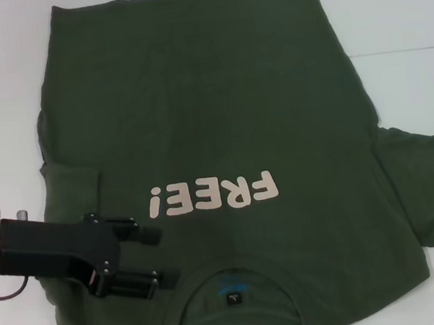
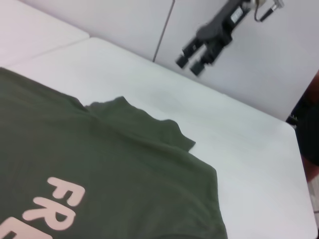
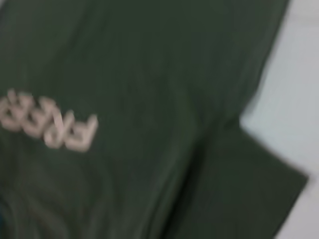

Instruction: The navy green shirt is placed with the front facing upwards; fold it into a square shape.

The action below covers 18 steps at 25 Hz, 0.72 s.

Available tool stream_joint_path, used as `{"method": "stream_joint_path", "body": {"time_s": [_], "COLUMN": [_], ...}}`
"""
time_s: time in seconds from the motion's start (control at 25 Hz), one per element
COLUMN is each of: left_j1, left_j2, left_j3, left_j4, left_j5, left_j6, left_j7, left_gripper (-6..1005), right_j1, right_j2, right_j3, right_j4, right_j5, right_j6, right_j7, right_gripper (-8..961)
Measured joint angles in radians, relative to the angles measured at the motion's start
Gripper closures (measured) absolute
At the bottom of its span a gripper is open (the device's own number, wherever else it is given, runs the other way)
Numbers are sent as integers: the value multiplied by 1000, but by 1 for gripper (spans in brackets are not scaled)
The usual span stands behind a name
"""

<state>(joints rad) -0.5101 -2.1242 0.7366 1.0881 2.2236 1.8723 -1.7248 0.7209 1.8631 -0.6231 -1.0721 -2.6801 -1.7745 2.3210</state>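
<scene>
Landmark: shirt [image 1: 214, 132], dark green, lying flat and front up on my white table [image 1: 394, 4]. Everything below is placed against it.

Left gripper: my left gripper [image 1: 158, 255] hangs over the shirt's left shoulder area, just beside the collar and below the start of the print. Its two black fingers [image 1: 143, 234] point toward the collar and stand apart with a plain gap between them, nothing held in it. I cannot tell whether the tips touch the cloth.

Left sleeve: the left sleeve [image 1: 72, 185] is folded in over the body of the shirt, its edge showing as a step just above my left gripper.

Print: the pale pinkish "FREE!" lettering [image 1: 213, 195] runs across the chest and reads upside down from my head view.

Collar: the round collar [image 1: 235, 294] lies at the near edge of the shirt, with a small tag inside it.

Right sleeve: the right sleeve [image 1: 425, 187] is spread flat out to the side on the table.

Right gripper: my right gripper [image 2: 195, 59] shows only in the left wrist view, raised in the air well clear of the shirt, off beyond the right sleeve. Its fingers stand somewhat apart and carry nothing.

Table seam: a seam [image 1: 399, 52] crosses the tabletop beyond the shirt's right edge.
</scene>
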Motion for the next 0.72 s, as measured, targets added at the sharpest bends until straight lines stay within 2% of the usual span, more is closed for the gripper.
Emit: {"method": "stream_joint_path", "body": {"time_s": [0.16, 0.36, 0.56, 0.72], "left_j1": [0, -3, -7, -6], "left_j2": [1, 1, -1, -5], "left_j3": [-41, -71, -72, -68], "left_j4": [-39, -60, -69, -70], "left_j5": [-1, -6, -7, -7], "left_j6": [-7, -10, -12, -22], "left_j7": [49, 88, 90, 93], "left_gripper": [192, 197, 205, 206], "right_j1": [35, 29, 18, 14], "right_j2": [40, 99, 137, 148], "right_j3": [-64, -121, -131, -136], "right_j4": [-3, -2, 11, 42], "right_j5": [-155, -219, -246, -247], "right_j6": [-37, -4, 64, 107], "right_j7": [23, 37, 39, 42], "right_gripper": [14, 15, 15, 16]}}
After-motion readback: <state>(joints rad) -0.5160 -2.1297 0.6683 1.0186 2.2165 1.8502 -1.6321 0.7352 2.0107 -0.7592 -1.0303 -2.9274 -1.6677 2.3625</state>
